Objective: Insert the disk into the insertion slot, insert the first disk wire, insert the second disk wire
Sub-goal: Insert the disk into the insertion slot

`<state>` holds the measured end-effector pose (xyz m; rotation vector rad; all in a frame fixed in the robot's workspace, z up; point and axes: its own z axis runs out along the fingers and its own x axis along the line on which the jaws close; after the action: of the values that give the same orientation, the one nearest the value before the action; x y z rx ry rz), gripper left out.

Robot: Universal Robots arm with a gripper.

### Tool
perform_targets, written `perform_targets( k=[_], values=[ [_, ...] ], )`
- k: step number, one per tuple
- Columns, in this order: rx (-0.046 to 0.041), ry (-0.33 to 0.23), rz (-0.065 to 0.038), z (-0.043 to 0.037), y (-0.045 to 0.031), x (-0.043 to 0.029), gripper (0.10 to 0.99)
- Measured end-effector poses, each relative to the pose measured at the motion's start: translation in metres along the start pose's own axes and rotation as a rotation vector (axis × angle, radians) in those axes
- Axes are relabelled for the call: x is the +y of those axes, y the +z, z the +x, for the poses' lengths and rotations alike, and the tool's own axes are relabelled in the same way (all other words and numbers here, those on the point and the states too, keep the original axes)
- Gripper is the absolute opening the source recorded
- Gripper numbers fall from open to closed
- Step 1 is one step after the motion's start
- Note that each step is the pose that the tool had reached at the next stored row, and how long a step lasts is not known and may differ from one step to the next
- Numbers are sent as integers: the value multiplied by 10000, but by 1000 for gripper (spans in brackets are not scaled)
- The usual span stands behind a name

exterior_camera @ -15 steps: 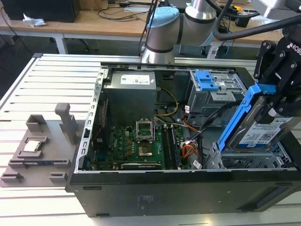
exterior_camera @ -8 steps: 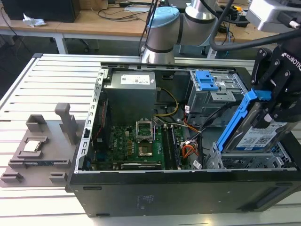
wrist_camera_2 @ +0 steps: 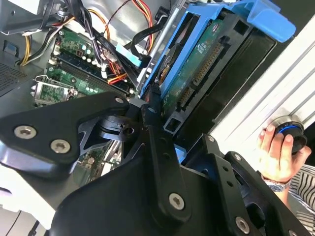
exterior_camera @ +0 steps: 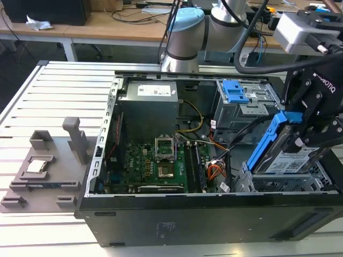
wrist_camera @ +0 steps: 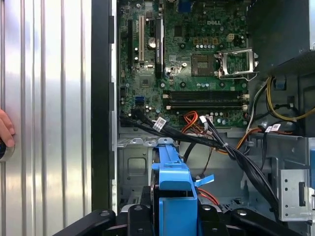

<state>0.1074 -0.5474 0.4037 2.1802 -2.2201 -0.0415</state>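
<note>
Gripper (exterior_camera: 306,142) part open around the disk's blue carrier frame (exterior_camera: 275,134), not yet holding it; the disk sits tilted at the insertion slot (exterior_camera: 278,184). Disk looks rigid, fairly heavy and shock-sensitive; the carrier's edges seem the safest hold.

The slatted aluminium surface (exterior_camera: 53,85) carries an open black computer case (exterior_camera: 214,219); a grey moulded fixture (exterior_camera: 43,171) lies beside it, toward the exterior view's left; a hand (wrist_camera_2: 275,155) covers a round button (wrist_camera_2: 291,132).
</note>
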Motion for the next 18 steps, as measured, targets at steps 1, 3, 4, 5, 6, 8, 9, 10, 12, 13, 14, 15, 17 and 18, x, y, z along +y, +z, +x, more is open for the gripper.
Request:
perform_targets(
  k=[1, 3, 4, 5, 6, 8, 9, 10, 12, 13, 14, 15, 17, 18],
  values=[
    [1, 0, 0, 0, 20, -1, 361],
    [0, 0, 0, 0, 56, -2, 361],
    [1, 0, 0, 0, 69, -3, 361],
    [0, 0, 0, -1, 90, -4, 361],
    [0, 0, 0, 0, 114, -5, 361],
    [1, 0, 0, 0, 138, -5, 361],
    [1, 0, 0, 0, 152, -6, 361],
    [1, 0, 0, -1, 162, -6, 361],
    [2, 0, -1, -1, 178, -7, 361],
    [3, 0, 0, 0, 178, -7, 361],
    [3, 0, 0, 0, 179, -7, 361],
    [0, 1, 0, -1, 180, -7, 361],
    [1, 0, 0, -1, 180, -7, 361],
    [4, 0, 0, 0, 180, -7, 373]
  ],
)
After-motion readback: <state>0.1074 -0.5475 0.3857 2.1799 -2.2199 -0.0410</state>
